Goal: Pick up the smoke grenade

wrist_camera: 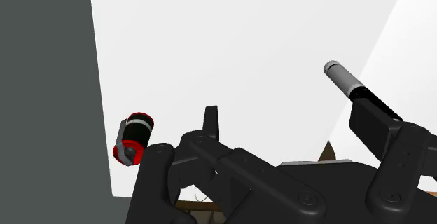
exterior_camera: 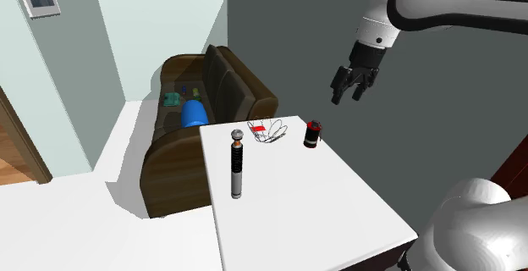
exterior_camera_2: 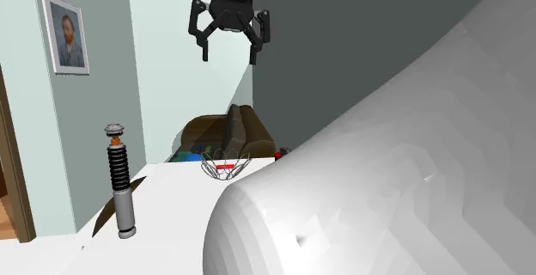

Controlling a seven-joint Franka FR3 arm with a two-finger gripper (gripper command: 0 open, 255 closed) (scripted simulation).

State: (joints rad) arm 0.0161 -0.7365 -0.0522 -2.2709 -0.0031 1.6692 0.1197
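Note:
The smoke grenade (exterior_camera: 313, 133) is a short black cylinder with red ends. It stands upright near the far edge of the white table (exterior_camera: 296, 210), close to the dark grey wall. My gripper (exterior_camera: 351, 88) hangs open in the air, above the grenade and towards the shoulder view's right. In the wrist view the grenade (wrist_camera: 133, 138) lies off to the side of the spread fingers (wrist_camera: 210, 121), not between them. The second exterior view has the gripper (exterior_camera_2: 230, 48) open and high over the table. There a red sliver of the grenade (exterior_camera_2: 279, 154) peeks past the arm's white body.
A long grey and black handle (exterior_camera: 238, 163) stands upright on the table. Beside the grenade sits a wire tangle with a red part (exterior_camera: 267, 130). Behind the table is a brown sofa (exterior_camera: 222, 83) with a blue cylinder (exterior_camera: 194, 113) on it. The grey wall runs close along the table.

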